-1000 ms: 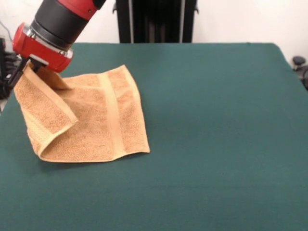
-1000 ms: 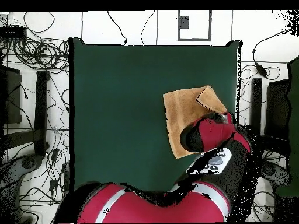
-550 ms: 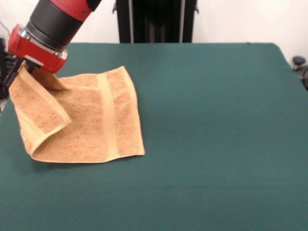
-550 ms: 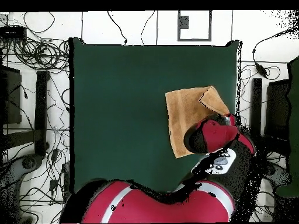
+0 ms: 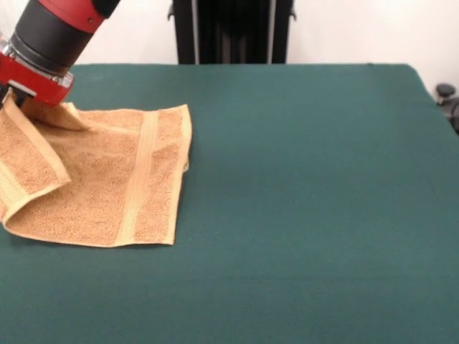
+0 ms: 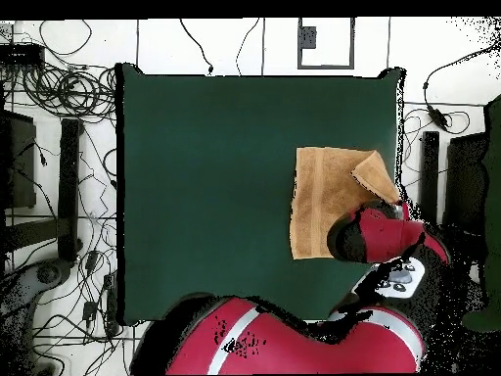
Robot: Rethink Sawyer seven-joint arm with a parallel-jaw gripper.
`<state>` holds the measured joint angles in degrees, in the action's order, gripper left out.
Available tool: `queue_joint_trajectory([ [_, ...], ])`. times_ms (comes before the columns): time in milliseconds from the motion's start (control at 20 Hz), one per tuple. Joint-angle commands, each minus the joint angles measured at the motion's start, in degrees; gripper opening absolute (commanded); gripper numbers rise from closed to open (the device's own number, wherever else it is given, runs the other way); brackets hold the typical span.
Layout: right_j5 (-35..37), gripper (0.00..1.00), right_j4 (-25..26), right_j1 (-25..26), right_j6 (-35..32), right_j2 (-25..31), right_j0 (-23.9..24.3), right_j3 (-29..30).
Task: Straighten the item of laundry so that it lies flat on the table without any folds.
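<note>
Towel [image 5: 107,179] corner lifted at the counter [image 5: 301,201] edge.
Jaws [image 5: 13,99] appear clamped on one corner, though the wrist hides them; holding it raised and outward probably serves to unfold the flap doubled over the cloth's side nearest that edge.
</note>
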<state>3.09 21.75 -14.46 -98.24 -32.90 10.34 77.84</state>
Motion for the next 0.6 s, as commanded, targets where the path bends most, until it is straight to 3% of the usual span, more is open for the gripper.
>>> queue_joint_trajectory([
  [50,-0.27,0.00,-1.26,-0.86,-7.00,9.97,-0.54,0.94],
  [600,2.21,0.00,-2.37,-1.78,-7.19,11.88,0.84,1.67],
])
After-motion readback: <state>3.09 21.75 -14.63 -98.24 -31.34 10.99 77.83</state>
